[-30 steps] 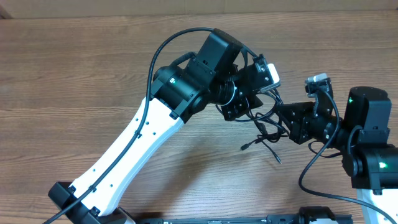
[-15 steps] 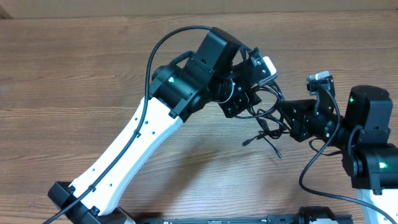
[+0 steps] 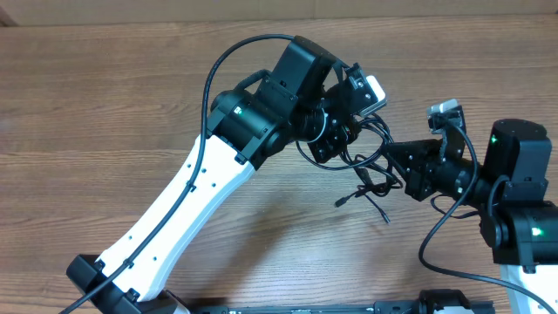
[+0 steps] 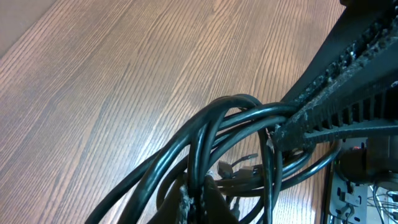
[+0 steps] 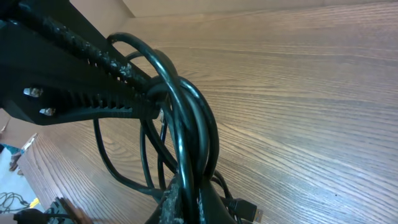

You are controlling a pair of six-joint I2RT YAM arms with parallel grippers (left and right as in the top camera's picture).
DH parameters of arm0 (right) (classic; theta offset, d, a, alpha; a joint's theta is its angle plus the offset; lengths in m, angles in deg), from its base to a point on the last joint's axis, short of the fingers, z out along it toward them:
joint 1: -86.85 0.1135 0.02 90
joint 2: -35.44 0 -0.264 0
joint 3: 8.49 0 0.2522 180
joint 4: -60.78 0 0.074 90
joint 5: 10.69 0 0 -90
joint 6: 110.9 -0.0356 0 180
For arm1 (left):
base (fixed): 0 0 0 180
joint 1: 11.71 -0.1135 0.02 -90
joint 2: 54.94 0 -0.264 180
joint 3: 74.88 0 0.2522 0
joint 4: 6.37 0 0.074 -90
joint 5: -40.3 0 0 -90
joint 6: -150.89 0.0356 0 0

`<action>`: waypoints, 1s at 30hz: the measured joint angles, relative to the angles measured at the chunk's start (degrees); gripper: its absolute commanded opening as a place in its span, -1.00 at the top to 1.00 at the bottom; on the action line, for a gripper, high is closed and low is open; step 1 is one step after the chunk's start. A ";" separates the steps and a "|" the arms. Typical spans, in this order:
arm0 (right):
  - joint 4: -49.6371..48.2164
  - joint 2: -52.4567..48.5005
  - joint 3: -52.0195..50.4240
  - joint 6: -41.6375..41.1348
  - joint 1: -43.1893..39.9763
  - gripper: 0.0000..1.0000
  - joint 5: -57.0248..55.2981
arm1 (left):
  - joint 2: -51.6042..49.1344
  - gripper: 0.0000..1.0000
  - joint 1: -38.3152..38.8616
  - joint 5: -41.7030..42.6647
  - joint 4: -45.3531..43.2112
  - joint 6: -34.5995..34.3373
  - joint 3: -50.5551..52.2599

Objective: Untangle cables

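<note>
Several thin black cables [image 3: 370,167] hang in a tangled bunch above the wooden table, stretched between my two grippers. My left gripper [image 3: 342,145] holds the bunch's left side and my right gripper [image 3: 393,160] its right side, a short way apart. In the left wrist view my left gripper [image 4: 196,190] is shut on a few strands of the cables [image 4: 211,118], and the right gripper's fingers [image 4: 329,106] reach in from the upper right. In the right wrist view my right gripper [image 5: 186,186] is shut on the cables [image 5: 200,118]. Loose plug ends [image 3: 343,200] dangle below.
The brown wooden table [image 3: 105,105] stretches to the left and the back. A black plug [image 5: 244,208] hangs well above the table surface below my right gripper. The left arm's white link [image 3: 187,205] crosses the table's front. The right arm's black joints are at the right edge.
My left gripper has shut on the cable bunch after standing partly open. It has shifted slightly left and back, and the dangling plug ends have swung a little. The right gripper has stayed put.
</note>
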 measured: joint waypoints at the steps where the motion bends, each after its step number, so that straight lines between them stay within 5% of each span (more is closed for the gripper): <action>1: 0.00 0.00 0.00 0.00 0.00 0.93 0.02 | 0.00 0.91 0.00 0.04 0.00 0.00 0.00; 9: 0.83 0.15 0.02 0.02 -0.11 0.93 -3.91 | 0.00 0.91 -0.48 10.40 -8.17 -2.08 0.00; 19: 1.11 0.15 0.09 0.09 -0.11 0.93 -6.78 | -0.33 0.91 -0.39 26.67 -20.44 -13.92 0.00; 26: 3.02 -0.63 0.22 0.07 -0.11 0.93 -9.51 | -0.48 0.92 -0.42 30.73 -29.51 -28.04 0.00; 30: 3.39 -0.76 0.22 0.04 -0.11 0.93 -11.19 | -0.52 0.92 -1.75 31.61 -35.45 -45.75 0.00</action>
